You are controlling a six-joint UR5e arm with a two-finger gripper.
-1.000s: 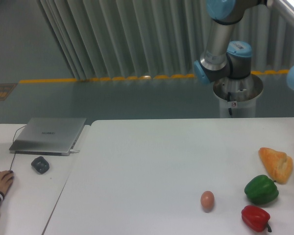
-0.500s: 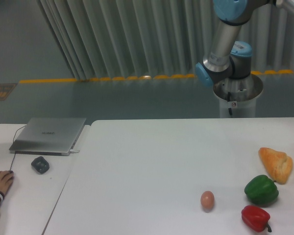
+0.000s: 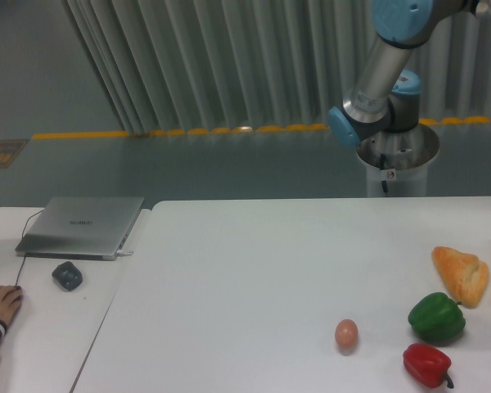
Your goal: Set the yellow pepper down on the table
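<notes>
First find the yellow pepper, it is not in view; the gripper is out of view too, its jaws cannot be told; free table (image 3: 245, 278) lies left of the egg (image 3: 346, 334)

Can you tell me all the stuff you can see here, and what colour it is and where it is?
table: 1, white, centre and right
bread lump: 1, orange-yellow, table's right edge
green pepper: 1, green, just below the bread
red pepper: 1, red, below the green pepper
egg: 1, brown, left of the peppers
desk: 1, white, left
laptop: 1, grey, closed, on desk
mouse: 1, dark grey, on desk
yellow pepper: none visible
person's hand: 1, on desk
robot arm: 1, grey and blue, top right; gripper out of view
</notes>
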